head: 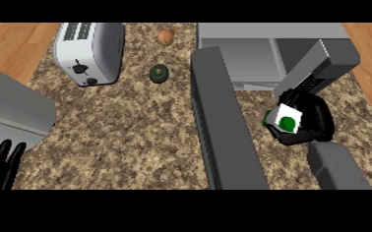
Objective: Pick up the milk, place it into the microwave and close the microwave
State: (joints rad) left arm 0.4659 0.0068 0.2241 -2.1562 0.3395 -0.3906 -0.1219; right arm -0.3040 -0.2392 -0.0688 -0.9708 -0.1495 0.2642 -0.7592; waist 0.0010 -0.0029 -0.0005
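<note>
The right hand [309, 123] curls round the milk carton [286, 119], seemingly short of the microwave [251, 54]. Its carton could clip the open door [222, 123]; the left hand [10, 159] rests open.

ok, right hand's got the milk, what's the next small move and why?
Probably carry it up and forward into the microwave. The right hand is curled round the milk, held over the counter just in front of the cavity, and the microwave door stands wide open to the left, so the way in looks clear.
</note>
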